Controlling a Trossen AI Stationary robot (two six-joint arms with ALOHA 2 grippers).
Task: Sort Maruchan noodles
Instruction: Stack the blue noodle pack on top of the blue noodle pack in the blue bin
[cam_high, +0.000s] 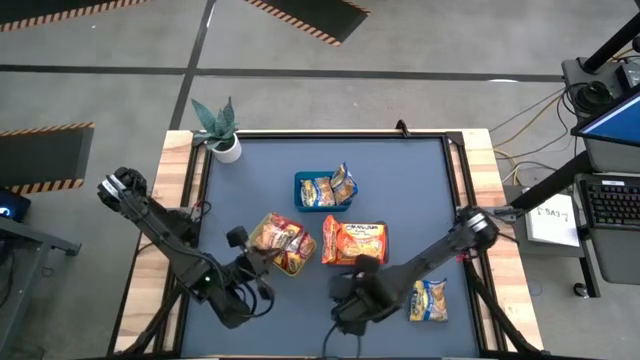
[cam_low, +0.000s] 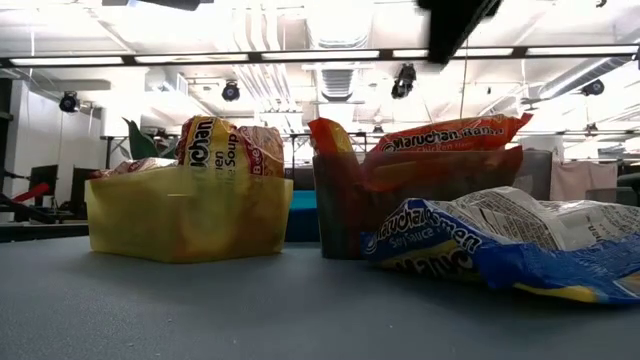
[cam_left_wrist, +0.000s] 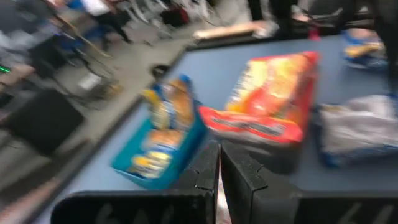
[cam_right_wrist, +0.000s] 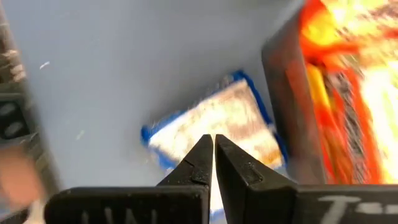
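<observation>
Right pincer (cam_right_wrist: 213, 149) hangs with its dark fingers pressed together, gripping nothing, just above a blue-and-yellow packet (cam_high: 430, 300) that lies flat and crinkled on the near right of the blue-grey surface (cam_high: 400, 180). Just behind it stands the black tray (cam_high: 352, 245), its square dark wall right beside the pincer, stuffed with glossy orange packets (cam_low: 450, 135) that poke up over the rim. Left pincer (cam_left_wrist: 219, 165) is also closed and empty, at the near left, next to the yellow-green tray (cam_low: 185, 215), a soft-looking square tub crammed with red-orange packets (cam_high: 282, 240), their plastic wrinkled and shiny. Farther back, mid-surface, the blue tray (cam_high: 322, 190) holds blue-and-yellow packets standing on edge (cam_left_wrist: 165, 112). At the far left corner sits a small potted plant (cam_high: 222, 130) in a white pot, well apart from everything. Off the right edge, a keyboard (cam_high: 612, 205) and a laptop sit on a side stand.
</observation>
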